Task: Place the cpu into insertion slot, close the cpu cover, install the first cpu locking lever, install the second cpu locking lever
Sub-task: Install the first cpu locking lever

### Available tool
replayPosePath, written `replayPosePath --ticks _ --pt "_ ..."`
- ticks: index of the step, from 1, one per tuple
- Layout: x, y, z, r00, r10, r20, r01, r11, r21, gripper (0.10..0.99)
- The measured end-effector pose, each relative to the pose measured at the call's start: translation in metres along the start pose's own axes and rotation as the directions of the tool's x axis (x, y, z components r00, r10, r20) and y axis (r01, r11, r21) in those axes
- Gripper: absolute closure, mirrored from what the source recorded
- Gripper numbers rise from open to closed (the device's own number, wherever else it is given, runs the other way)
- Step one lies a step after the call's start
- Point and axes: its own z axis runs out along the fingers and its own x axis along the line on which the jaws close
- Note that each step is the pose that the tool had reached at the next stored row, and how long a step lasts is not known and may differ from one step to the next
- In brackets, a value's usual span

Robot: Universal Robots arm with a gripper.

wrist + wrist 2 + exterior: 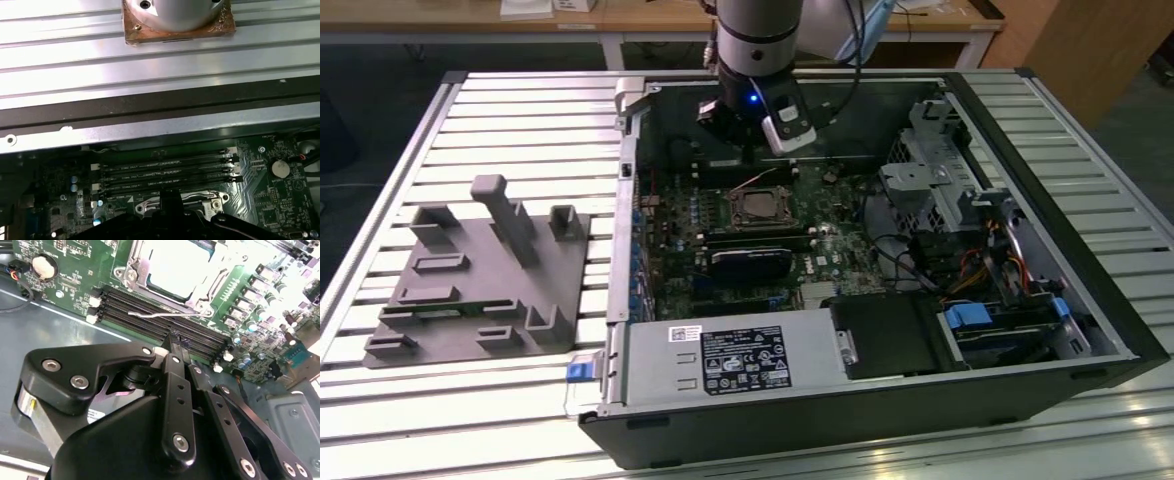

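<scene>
On the PSU (647, 375) at one end of the open PC case (1067, 330), a black-and-white label (736, 358) is showing, but its print is giving me nothing legible; same w/ the white lettering on the mobo (75, 270). Case is sitting on a slatted metal worktop (520, 110), w/ a grey fixture (480, 270) lying apart from it toward the exterior view's left. Pincer (740, 155) is hanging inside the case, just beside the insertion slot (761, 205), on the side away from the PSU. In the second wrist view the pincer (172, 340) is showing its tips pressed together, nothing seen between them, hovering over the RAM slots (125, 302). The cpu (172, 262) is sitting in its slot, pale top glaring bright, and the cpu cover (135, 265) is lying flat round it. A thin wire locking lever (165, 314) is running between slot and RAM, near the tip, free end sticking out. Coin cell (280, 167) is sitting well apart from the pincer in the first wrist view
</scene>
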Motion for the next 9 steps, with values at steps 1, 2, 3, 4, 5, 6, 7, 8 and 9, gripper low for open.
replayPosePath --ticks 1,2,3,4,5,6,7,8,9 --pt "0.0004 -0.0001 0.0004 1.0 -0.002 0.0073 0.002 1.0 0.001 0.98" --pt "0.0008 -0.0003 0.0008 0.9999 -0.004 0.0151 0.004 1.0 0.002 0.98" --pt "0.0012 -0.0004 0.0012 0.9997 -0.006 0.0229 0.006 1.0 0.003 0.98" --pt "0.0016 -0.0006 0.0016 0.9995 -0.008 0.0309 0.008 1.0 0.005 0.98" --pt "0.0022 -0.0008 0.002 0.9992 -0.01 0.0397 0.01 0.9999 0.007 0.98" --pt "0.0026 -0.001 0.0025 0.9988 -0.012 0.0478 0.012 0.9999 0.008 0.98" --pt "0.0031 -0.0012 0.0029 0.9983 -0.014 0.056 0.013 0.9999 0.009 0.98" --pt "0.0036 -0.0013 0.0033 0.9978 -0.015 0.0646 0.015 0.9998 0.01 0.98" --pt "0.0041 -0.0015 0.0038 0.9972 -0.017 0.0734 0.016 0.9998 0.01 0.98"
